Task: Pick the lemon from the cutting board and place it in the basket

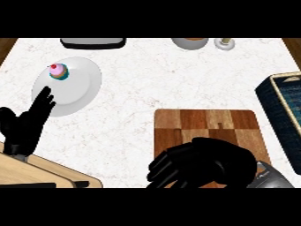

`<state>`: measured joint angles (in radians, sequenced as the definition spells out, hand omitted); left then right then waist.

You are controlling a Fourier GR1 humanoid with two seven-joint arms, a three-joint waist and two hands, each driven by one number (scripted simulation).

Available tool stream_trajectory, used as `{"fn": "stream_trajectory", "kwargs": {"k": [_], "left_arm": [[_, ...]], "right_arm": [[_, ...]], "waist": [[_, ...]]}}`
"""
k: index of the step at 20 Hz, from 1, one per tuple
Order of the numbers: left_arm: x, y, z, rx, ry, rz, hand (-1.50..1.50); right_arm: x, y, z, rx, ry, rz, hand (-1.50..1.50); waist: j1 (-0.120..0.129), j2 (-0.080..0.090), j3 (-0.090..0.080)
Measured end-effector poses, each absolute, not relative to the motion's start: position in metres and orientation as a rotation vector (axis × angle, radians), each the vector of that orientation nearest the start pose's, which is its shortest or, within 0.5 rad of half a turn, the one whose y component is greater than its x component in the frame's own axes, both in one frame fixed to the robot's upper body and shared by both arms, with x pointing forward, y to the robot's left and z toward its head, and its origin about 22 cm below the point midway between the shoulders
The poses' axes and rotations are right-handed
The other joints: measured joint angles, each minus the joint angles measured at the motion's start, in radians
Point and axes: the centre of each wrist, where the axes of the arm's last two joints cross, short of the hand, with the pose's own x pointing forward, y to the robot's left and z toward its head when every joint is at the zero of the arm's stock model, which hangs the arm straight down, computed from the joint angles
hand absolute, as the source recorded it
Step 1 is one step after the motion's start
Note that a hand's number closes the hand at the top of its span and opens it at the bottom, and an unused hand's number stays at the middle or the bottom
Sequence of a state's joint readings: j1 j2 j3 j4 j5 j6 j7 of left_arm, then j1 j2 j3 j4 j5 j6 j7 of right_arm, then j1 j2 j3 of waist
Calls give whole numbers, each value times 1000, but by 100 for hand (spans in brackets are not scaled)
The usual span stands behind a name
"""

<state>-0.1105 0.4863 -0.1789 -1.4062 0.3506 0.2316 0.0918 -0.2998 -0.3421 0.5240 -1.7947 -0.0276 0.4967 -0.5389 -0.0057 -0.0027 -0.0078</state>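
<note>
The wooden cutting board (205,121) lies right of the counter's middle. My right hand (208,163) covers its near end, with the fingers curled downward. No lemon shows anywhere; whatever lies under that hand is hidden by it. The dark blue woven basket (289,114) with a tan rim stands at the right edge, just beyond the board's right side. My left hand (24,128) rests open at the left, fingers pointing up, its fingertips over the edge of a plate.
A white plate (74,95) carrying a small cupcake (58,71) sits at the upper left. Along the back edge are a dark tray (92,43), a bowl (190,43) and a small jar (225,43). A light wooden block (42,170) fills the lower left corner.
</note>
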Motion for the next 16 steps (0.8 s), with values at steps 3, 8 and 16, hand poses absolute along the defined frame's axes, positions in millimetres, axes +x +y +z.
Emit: {"fn": "stream_trajectory", "kwargs": {"k": [3, 8, 16], "left_arm": [[267, 310, 20, 199, -1363, -27, 0], [268, 314, 21, 197, -1351, -16, 0], [275, 316, 23, 183, -1357, -29, 0]], "right_arm": [[230, -154, 120, 909, -2049, 1264, -150], [228, -172, 170, 563, -1994, 1535, -150], [250, -197, 254, -48, -1869, 1732, -150]], "waist": [[-5, -2, -3], [-16, -6, -6], [-3, -1, -6]]}}
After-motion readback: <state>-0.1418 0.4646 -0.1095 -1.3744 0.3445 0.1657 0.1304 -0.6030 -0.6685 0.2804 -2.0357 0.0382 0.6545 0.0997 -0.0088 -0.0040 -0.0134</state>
